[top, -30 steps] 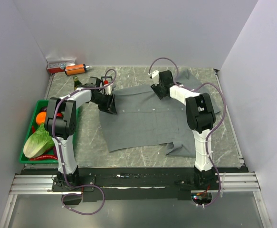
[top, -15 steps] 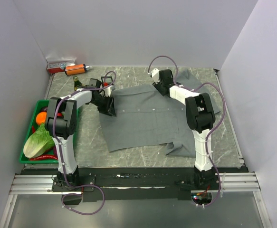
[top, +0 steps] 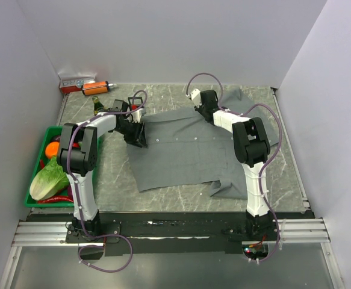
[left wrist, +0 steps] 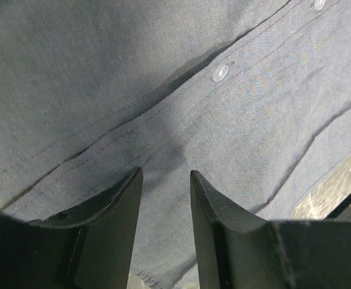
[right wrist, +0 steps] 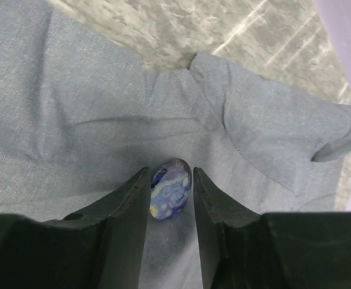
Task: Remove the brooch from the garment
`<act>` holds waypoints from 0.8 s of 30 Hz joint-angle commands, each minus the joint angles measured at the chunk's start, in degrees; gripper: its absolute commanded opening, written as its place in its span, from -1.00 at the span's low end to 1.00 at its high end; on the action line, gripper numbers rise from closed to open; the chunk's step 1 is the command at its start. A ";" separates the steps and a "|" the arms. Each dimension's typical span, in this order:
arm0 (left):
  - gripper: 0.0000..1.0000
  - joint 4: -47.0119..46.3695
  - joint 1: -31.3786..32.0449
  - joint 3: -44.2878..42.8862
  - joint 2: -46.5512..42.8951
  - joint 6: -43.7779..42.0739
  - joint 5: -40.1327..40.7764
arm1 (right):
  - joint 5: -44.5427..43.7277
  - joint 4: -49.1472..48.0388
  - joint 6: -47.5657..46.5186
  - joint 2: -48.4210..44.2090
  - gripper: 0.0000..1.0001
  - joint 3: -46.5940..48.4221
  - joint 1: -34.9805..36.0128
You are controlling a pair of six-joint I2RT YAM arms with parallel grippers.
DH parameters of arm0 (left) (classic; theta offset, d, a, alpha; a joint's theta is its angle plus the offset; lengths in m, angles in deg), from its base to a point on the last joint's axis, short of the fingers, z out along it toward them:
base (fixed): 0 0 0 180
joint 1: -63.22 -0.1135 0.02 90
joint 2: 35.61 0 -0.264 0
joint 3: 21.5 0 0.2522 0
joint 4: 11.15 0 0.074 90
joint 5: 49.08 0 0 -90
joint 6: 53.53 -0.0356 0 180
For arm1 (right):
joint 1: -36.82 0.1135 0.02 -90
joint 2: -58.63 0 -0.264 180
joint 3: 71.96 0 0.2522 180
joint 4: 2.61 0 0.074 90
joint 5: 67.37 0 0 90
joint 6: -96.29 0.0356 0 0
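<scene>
**A:** What has shifted?

**B:** The right gripper (right wrist: 170,173) has crept farther toward the garment's back edge. Its fingers have narrowed and now sit against both sides of the brooch (right wrist: 170,189), which is still on the garment (top: 181,156) near its back edge.

**A:** So it's not off yet?

**B:** No. It looks grasped, but pulling it free is still to do. The left gripper (left wrist: 166,176) has its fingers apart, tips on the cloth, pinching nothing.

**A:** Containers?

**B:** At the left, a green tray (top: 46,130) holds a lettuce (top: 47,178), an orange (top: 53,149) and red chillies (top: 57,198).
</scene>
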 commanded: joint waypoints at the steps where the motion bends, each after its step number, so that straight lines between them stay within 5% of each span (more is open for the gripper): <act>1: -0.12 1.72 0.07 -1.12 0.68 0.08 0.17 | -4.08 -1.87 -1.55 -1.40 -0.21 -0.52 0.43; 8: -0.15 4.18 0.07 -0.68 1.20 -0.18 1.66 | -2.33 1.55 -2.08 -2.64 -0.34 -0.43 0.26; 16: -0.15 2.69 -0.02 2.48 -0.20 -0.27 1.75 | 1.90 6.75 -5.24 -3.08 -1.00 -1.75 0.08; 24: -0.17 5.14 -0.37 4.24 -3.01 -3.78 3.07 | 5.23 10.96 -5.17 -7.54 -1.00 -3.86 1.65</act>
